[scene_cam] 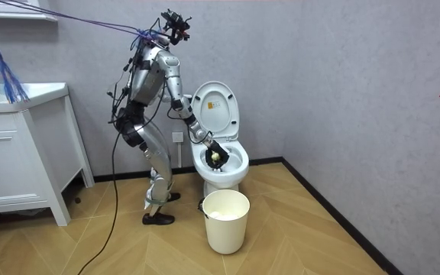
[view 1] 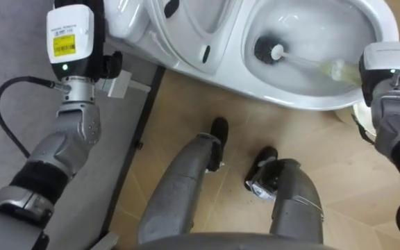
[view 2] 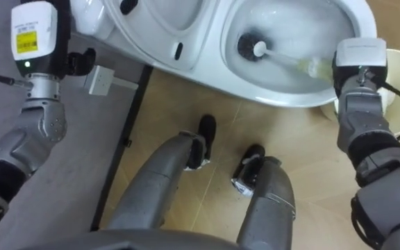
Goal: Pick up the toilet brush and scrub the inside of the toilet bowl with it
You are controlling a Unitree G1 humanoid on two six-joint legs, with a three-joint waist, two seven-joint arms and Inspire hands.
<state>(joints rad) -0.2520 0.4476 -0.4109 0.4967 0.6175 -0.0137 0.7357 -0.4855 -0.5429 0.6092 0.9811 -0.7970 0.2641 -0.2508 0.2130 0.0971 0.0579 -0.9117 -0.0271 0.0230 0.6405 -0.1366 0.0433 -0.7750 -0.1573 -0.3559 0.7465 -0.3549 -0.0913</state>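
R hand [view 1: 386,61] gripping toilet brush [view 1: 304,61] by handle | I'm seeing head sitting in toilet [view 1: 290,101] bowl, 9 o'clock from hand, axis running 9-3 | L hand [view 1: 71,38] idling far side, state: can't tell

Toilet [view 1: 290,97] glossy, smooth ceramic — floor [view 1: 179,104] wood-look planks, bin [scene_cam: 226,225] matt plastic.

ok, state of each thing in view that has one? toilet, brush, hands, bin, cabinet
toilet: lid and seat up
brush: head down in the bowl, handle in the right hand
right hand: shut on the brush, over the bowl
left hand: beside the toilet's back end, off the brush
bin: upright, no lid, on the floor by the toilet
cabinet: doors shut
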